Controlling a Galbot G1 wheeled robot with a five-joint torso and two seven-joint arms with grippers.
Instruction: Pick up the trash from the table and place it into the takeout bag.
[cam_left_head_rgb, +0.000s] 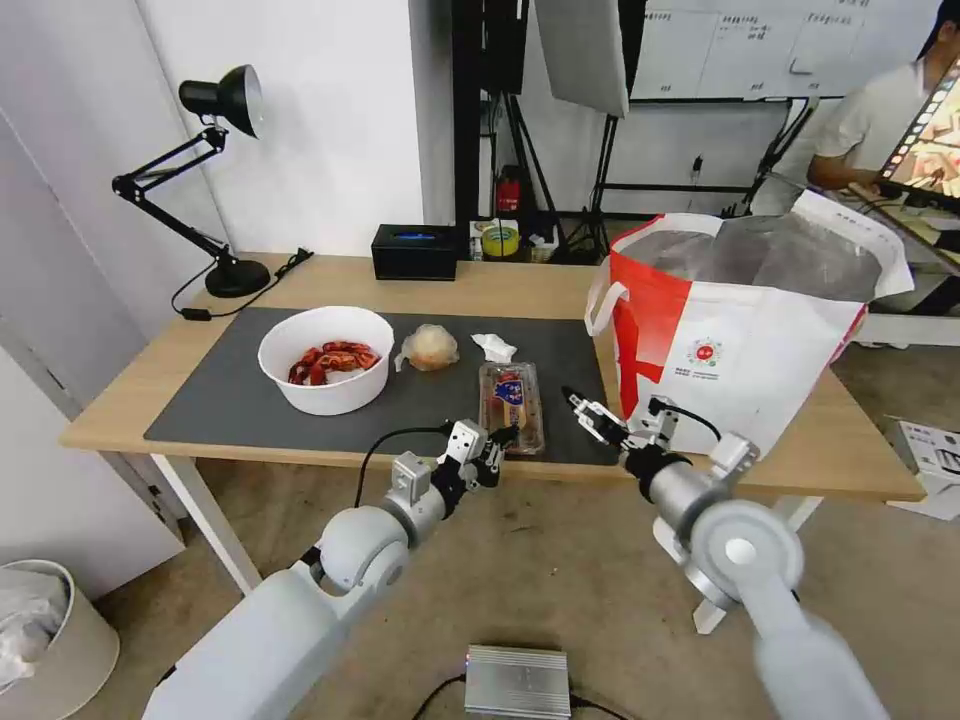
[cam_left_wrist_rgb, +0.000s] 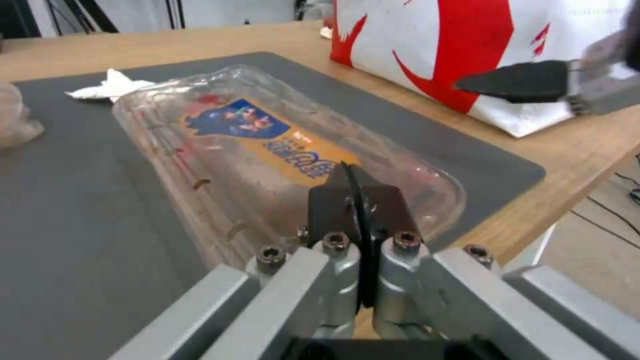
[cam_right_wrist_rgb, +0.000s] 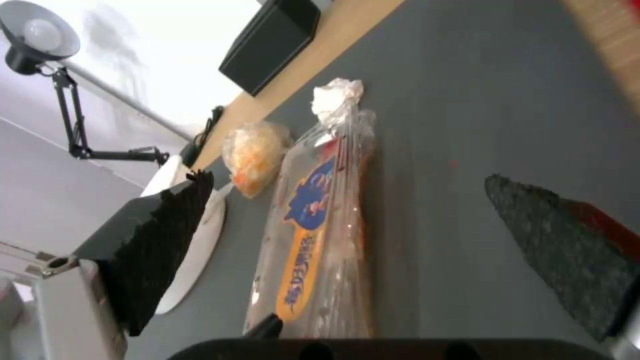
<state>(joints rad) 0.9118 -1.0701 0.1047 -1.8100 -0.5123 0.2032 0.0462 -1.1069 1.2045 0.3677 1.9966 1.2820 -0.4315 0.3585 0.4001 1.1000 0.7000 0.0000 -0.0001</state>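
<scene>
Where mat ends, clamshell tray (cam_left_head_rgb: 511, 404) between both grippers

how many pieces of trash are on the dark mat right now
4, all on the mat: white bowl at the left, wrapped orange lump beside it, crumpled tissue further right, clamshell tray at the near edge.

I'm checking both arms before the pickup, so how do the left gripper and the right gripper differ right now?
The left gripper has its fingers shut at the near end of the clamshell tray; the right gripper is open with nothing between its fingers. The left is at the tray, while the right sits between the tray and the takeout bag. Both are low over the mat near the table's front edge.
</scene>
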